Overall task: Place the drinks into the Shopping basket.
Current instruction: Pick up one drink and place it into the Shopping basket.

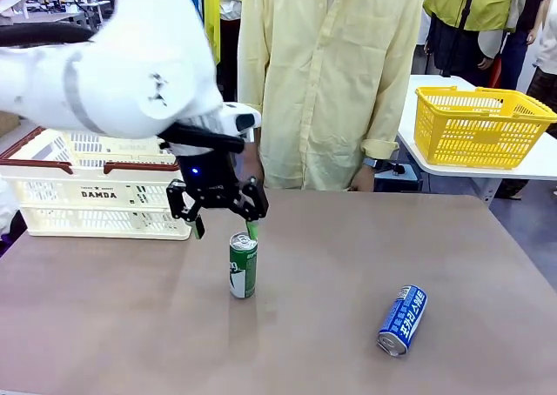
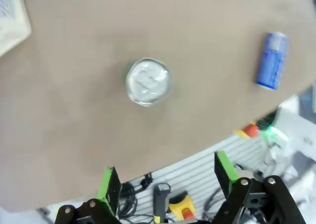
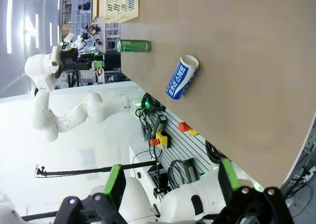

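Green can [image 1: 243,264] and blue can [image 1: 402,319] counted on the table [image 1: 348,238]: two in all.
The green can, green-and-white with a silver top, is stood upright; its print cannot be read. The left gripper [image 1: 224,225] is held just above it, jaws wide, nothing gripped. The blue can, with white Korean lettering, is laid on its side right of the green can, nearer the robot. One cream basket [image 1: 96,186], marked "DAMDA", is seen behind-left of the green can. Right gripper [image 3: 172,182]: jaws wide, empty.

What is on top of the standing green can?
Nothing lies on the green can; its silver lid is bare. The open left gripper hangs above, one finger covering the lid's far edge.
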You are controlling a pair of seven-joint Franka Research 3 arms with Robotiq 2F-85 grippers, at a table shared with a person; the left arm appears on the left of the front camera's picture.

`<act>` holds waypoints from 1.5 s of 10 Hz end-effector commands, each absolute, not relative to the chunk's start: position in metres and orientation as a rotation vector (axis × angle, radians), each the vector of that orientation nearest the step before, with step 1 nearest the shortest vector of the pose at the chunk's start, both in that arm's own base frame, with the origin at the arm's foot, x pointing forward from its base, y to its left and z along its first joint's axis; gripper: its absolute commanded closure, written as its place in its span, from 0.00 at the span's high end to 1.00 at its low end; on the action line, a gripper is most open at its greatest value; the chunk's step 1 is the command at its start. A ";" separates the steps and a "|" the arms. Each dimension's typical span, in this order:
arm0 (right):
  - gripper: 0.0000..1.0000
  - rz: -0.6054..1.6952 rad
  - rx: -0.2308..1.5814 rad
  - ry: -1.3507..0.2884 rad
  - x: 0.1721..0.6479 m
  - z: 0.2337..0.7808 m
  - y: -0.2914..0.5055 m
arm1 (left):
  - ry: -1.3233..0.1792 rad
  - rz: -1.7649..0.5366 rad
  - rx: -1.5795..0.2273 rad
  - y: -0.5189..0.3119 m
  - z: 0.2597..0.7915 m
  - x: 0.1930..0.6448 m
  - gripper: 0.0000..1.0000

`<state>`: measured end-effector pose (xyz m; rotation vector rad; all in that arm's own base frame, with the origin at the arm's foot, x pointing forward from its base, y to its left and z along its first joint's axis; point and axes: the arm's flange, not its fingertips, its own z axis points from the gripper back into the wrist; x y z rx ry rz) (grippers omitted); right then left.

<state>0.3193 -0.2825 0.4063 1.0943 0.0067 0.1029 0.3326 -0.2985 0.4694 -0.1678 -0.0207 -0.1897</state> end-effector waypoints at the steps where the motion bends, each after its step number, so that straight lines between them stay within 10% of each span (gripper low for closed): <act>1: 1.00 0.115 1.077 0.002 0.318 0.407 -0.283 | 0.010 -0.121 -0.064 -0.314 0.465 0.339 1.00; 15: 1.00 0.115 1.077 0.002 0.318 0.407 -0.283 | -0.164 -0.195 -0.023 -0.343 0.388 0.347 1.00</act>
